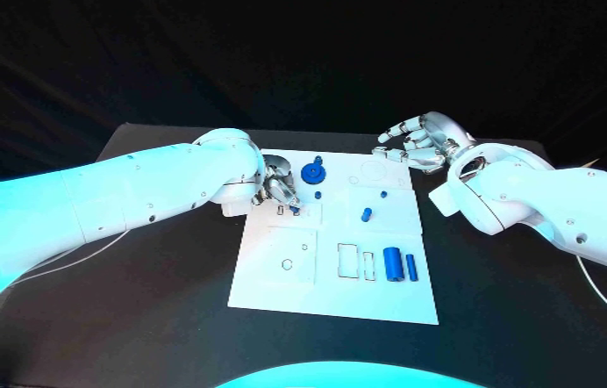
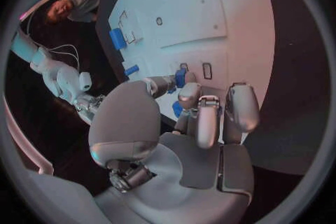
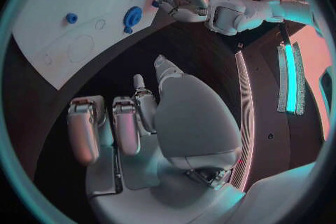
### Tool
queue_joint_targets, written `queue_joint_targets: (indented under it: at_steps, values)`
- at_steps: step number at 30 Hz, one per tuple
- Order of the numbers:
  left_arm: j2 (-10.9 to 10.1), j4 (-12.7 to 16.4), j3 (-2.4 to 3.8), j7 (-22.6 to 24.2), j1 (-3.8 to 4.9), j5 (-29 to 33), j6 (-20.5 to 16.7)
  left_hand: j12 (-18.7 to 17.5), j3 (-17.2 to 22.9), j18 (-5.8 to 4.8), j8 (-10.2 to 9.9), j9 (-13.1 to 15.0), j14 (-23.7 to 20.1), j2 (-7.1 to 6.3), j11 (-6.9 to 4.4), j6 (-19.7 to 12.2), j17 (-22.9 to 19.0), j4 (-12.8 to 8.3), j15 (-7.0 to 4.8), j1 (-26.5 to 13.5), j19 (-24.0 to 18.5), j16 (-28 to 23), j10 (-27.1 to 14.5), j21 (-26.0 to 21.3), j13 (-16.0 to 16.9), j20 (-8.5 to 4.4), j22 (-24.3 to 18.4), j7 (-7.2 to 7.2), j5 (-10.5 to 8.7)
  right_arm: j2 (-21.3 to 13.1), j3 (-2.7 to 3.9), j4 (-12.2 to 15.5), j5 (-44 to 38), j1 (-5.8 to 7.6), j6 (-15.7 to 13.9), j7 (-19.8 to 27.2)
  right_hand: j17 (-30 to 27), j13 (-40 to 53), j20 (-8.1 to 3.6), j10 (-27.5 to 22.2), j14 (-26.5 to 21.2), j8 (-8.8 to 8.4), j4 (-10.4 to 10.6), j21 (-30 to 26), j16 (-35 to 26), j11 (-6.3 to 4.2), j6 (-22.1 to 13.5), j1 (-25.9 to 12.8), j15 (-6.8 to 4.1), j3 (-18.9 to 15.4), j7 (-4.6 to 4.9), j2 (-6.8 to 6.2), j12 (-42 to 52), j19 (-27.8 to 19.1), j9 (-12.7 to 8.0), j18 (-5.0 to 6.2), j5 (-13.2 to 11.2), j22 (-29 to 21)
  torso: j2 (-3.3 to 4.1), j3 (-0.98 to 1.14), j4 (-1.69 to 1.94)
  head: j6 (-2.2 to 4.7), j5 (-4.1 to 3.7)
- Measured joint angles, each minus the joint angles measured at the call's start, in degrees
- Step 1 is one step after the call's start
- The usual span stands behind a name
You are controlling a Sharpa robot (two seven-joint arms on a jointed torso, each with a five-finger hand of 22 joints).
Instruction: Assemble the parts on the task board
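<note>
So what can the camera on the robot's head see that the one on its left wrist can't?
The head view takes in the whole task board, with the blue gear-like disc at its far edge and the two blue parts lying side by side. The left wrist view gives a close look at the left hand with a small blue part at its fingertips. Both show the left hand, the board and the right hand.

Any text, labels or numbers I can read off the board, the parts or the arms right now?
None can be read.
Task board: outlines of slots and circles, no words or numbers.
Blue parts, e.g. the cylinder: plain, no markings.
Left hand and right hand: no legible label or brand.
</note>
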Motion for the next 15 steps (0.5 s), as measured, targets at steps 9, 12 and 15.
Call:
queue_joint_targets:
  at_steps: [9, 12, 15]
  values:
    - [0.01, 0.10, 0.04, -0.04, -0.12, -0.61, 1.12, 0.23, 0.00, 0.00, 0.32, 0.82, 0.00, -0.15, 0.00, 0.10, 0.00, 0.00, 0.00, -0.15, 0.00, 0.00, 0.00, 0.22, 0.07, 0.00, 0.00, 0.10, 0.00, 0.12, 0.00, 0.00, 0.00, -0.23, -0.05, 0.04, 0.00, 0.00, 0.00, 0.00, 0.00, 0.23, 0.00, -0.21, 0.00, 0.00, 0.00, 0.00, 0.00, 0.00, 0.00, 0.00, 0.00, 0.00, 0.00, 0.00, 0.00, 0.00, -0.01, 0.03, -0.04, -0.12, 0.18]
    - [0.08, 0.14, 0.06, -0.04, -0.19, -0.68, 1.34, 0.23, 0.00, 0.00, 0.32, 1.21, 0.00, -0.22, -0.20, 0.11, -0.01, 0.00, 0.00, -0.22, 0.00, 0.00, 0.21, 0.22, 0.28, 0.00, 0.25, 0.11, 0.00, 0.18, 0.00, 0.01, 0.00, -0.31, -0.06, 0.06, 0.00, 0.00, 0.00, 0.00, 0.00, 0.23, 0.00, -0.21, 0.00, 0.00, 0.00, 0.00, 0.00, 0.00, 0.00, 0.00, 0.00, 0.00, -0.01, 0.00, 0.00, -0.01, -0.01, 0.03, -0.03, -0.12, 0.19]
    - [0.10, 0.19, 0.09, -0.04, -0.25, -0.72, 1.46, 0.23, 0.00, 0.00, 0.33, 1.55, 0.00, -0.22, -0.20, 0.12, -0.01, 0.00, 0.00, -0.22, -0.01, 0.00, 0.21, 0.22, 0.29, 0.00, 0.25, 0.12, -0.01, 0.22, 0.00, 0.01, 0.00, -0.33, -0.07, 0.07, 0.00, 0.00, 0.00, 0.00, 0.00, 0.23, 0.00, -0.21, 0.00, 0.00, 0.00, 0.00, 0.00, 0.00, 0.00, 0.00, 0.00, 0.00, -0.01, 0.00, 0.00, 0.04, -0.01, 0.02, -0.04, -0.20, 0.19]
